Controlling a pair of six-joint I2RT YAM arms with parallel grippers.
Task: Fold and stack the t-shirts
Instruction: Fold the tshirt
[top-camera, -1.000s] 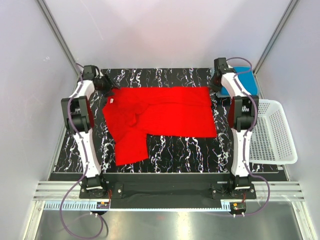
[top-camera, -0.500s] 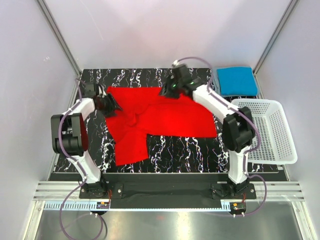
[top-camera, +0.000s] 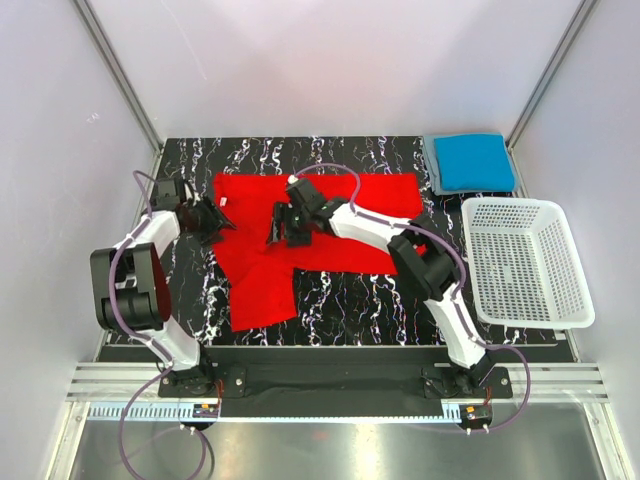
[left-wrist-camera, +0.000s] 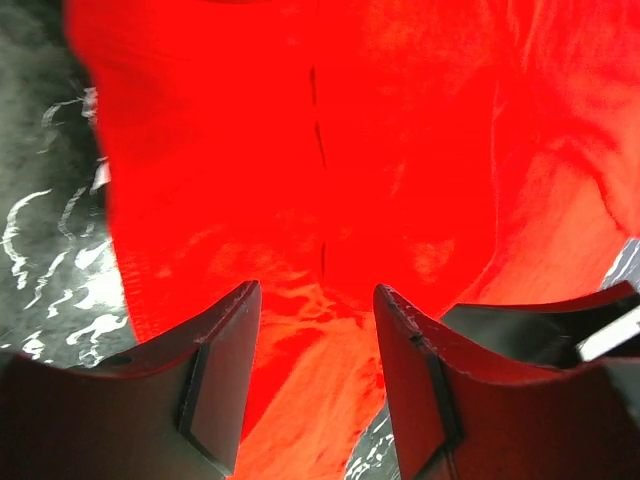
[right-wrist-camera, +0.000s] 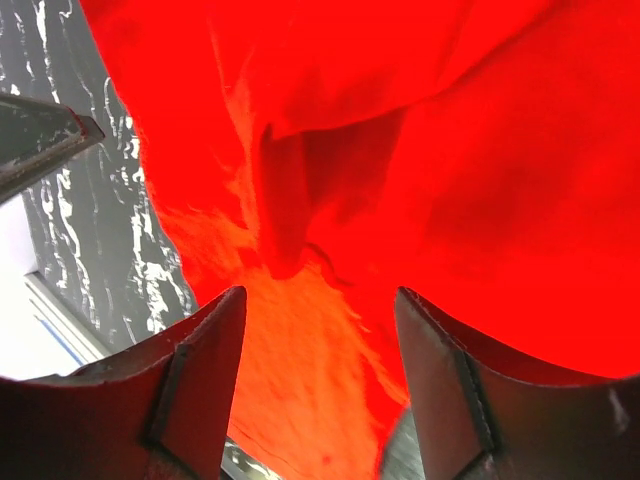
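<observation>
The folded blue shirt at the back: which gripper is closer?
Right. The right gripper hovers over the middle of the red shirt; the left gripper at its left edge, farther from the blue shirt.

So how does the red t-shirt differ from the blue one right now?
The red t-shirt lies spread open and rumpled in the middle of the table; the blue t-shirt is folded into a neat rectangle at the far right corner. Red covers far more table than blue. Both are plain, bright cloth.

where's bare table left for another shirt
Free: table strip between the red t-shirt and the near edge, left of the basket; thin strip behind the shirt. Crowded: both arms over the shirt; blue t-shirt fills the far right corner.
</observation>
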